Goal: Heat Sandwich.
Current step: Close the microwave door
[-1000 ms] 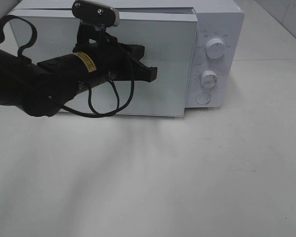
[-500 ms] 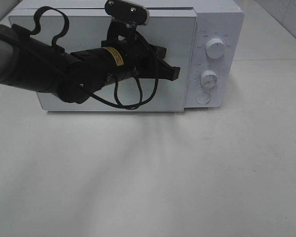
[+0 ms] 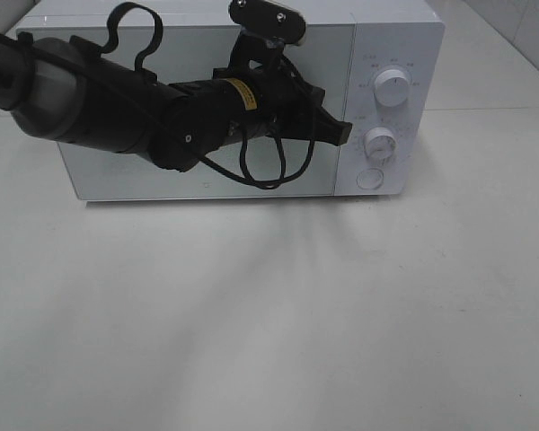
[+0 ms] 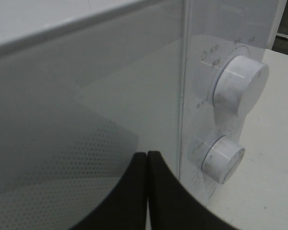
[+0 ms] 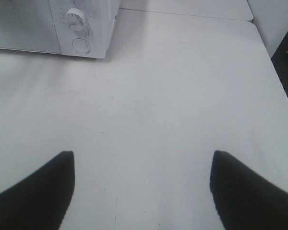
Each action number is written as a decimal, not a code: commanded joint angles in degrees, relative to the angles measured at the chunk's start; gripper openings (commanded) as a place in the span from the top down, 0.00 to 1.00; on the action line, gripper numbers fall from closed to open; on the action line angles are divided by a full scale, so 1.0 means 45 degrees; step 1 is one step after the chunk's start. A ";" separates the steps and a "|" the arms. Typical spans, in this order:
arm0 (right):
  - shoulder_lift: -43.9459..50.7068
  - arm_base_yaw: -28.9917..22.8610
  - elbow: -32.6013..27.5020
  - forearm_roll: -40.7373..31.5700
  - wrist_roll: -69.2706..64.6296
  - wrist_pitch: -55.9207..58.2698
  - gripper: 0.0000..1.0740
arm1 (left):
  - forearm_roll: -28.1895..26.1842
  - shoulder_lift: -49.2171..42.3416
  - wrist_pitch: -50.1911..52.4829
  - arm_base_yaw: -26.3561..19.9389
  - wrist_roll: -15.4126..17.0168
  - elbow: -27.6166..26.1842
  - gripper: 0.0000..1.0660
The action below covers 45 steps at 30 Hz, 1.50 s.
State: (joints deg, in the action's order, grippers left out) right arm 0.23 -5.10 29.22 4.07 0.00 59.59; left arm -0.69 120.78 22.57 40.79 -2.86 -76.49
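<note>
The sandwich is hidden; no view shows it. The white microwave (image 3: 400, 36) stands at the back of the table with its door (image 3: 117, 184) flat against the body. My left gripper (image 3: 340, 133) is shut with nothing in it, its tips at the door's right edge beside the control panel. In the left wrist view the two black fingers (image 4: 134, 191) are pressed together in front of the door glass (image 4: 86, 120), close to the upper knob (image 4: 240, 86) and lower knob (image 4: 223, 158). My right gripper (image 5: 141, 187) hangs open over bare table.
The control panel carries an upper knob (image 3: 393, 88), a lower knob (image 3: 380, 142) and a round button (image 3: 370, 179). The white table (image 3: 296, 314) spreads in front of the microwave (image 5: 84, 28). A wall edge (image 5: 273, 24) stands at the table's far right.
The left arm has swept to the right across the microwave's front, and the door has swung from ajar to flat against the body. The right gripper has not moved.
</note>
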 commanded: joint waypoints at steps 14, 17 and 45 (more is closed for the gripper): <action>0.0344 0.0089 -0.0051 0.0000 0.0000 -0.0076 0.29 | -0.1044 0.0064 0.0777 -0.0433 0.0038 -0.0395 1.00; 0.0344 0.0089 -0.0051 0.0000 0.0000 -0.0076 0.29 | -0.1031 0.0038 0.0777 -0.0369 0.0038 -0.0395 1.00; 0.0344 0.0089 -0.0051 0.0000 0.0000 -0.0076 0.29 | -0.0904 -0.3756 0.0675 0.0598 0.0038 0.4978 1.00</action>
State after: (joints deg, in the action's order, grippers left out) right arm 0.23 -5.10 29.22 4.07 0.00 59.59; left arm -4.47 104.85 24.81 43.20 -2.86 -54.43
